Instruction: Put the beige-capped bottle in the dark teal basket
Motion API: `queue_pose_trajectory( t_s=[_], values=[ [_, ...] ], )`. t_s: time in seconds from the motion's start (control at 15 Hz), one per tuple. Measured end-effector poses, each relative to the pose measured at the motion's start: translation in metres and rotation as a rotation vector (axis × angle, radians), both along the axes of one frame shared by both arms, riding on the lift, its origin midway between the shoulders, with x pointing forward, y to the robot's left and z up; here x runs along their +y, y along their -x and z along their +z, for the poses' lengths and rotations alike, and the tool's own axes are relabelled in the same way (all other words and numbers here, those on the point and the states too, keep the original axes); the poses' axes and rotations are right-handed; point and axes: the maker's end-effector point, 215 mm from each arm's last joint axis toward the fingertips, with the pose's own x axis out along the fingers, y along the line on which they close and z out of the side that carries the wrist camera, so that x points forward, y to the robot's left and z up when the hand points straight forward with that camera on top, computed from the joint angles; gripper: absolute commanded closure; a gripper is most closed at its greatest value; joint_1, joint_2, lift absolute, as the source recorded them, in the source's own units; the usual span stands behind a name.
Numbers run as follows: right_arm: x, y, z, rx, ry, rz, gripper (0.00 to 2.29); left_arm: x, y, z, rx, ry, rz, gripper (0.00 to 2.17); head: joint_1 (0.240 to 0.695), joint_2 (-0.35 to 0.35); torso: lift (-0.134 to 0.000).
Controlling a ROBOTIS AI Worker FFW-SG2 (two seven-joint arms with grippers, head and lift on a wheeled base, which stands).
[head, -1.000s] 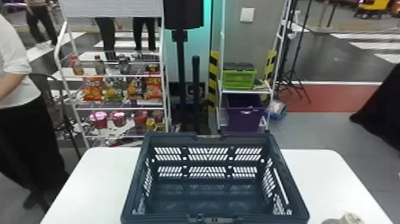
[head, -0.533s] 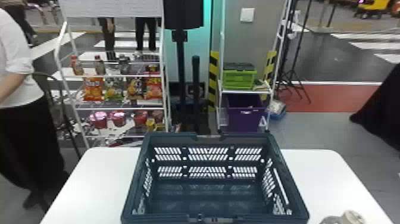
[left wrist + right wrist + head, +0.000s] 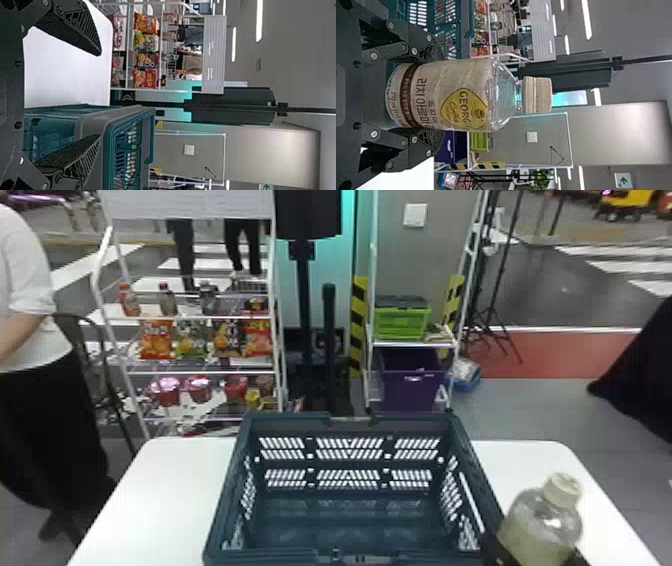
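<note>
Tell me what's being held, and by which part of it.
The bottle, upright, by the lower part of its body, in the right gripper.

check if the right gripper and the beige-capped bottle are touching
Touching. The right wrist view shows the right gripper with its jaws against opposite sides of the beige-capped bottle, on its lower part.

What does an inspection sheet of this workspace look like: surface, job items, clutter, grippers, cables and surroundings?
Surface: white table, under the basket.
Job's things: dark teal basket upright on the table; beige-capped bottle outside it, on the robot's right.
Clutter: nothing seen.
Grippers: left gripper open, nothing between its fingers; right gripper closed around the bottle's lower part, cap end up.
Cables: nothing seen.
Surroundings: beyond the table, snack bags on the left, green crate above a purple bin.
</note>
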Motion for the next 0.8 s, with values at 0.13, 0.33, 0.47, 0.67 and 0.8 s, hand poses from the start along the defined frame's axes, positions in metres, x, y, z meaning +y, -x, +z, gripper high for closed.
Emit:
queue_pose_trajectory(
  t_s=[0.13,0.33,0.47,0.67,0.8],
  values=[
    [0.011,-0.022,0.002,0.066,0.015,0.023,2.28,0.001,0.001,0.0,-0.003,0.001,0.001,0.16,0.499,0.0,0.0],
    [0.035,-0.052,-0.004,0.185,0.041,0.064,2.28,0.001,0.001,0.003,-0.009,0.001,0.001,0.16,0.499,0.0,0.0],
    [0.048,-0.067,-0.015,0.29,0.077,0.082,2.28,0.001,0.001,0.004,-0.011,0.001,0.001,0.16,0.499,0.0,0.0],
    [0.065,-0.079,-0.029,0.463,0.158,0.121,2.28,0.001,0.001,0.003,-0.005,0.0,0.0,0.16,0.499,0.0,0.0],
    [0.077,-0.083,-0.039,0.574,0.217,0.154,2.28,0.001,-0.001,0.001,0.002,-0.003,-0.001,0.16,0.499,0.0,0.0]
  ],
)
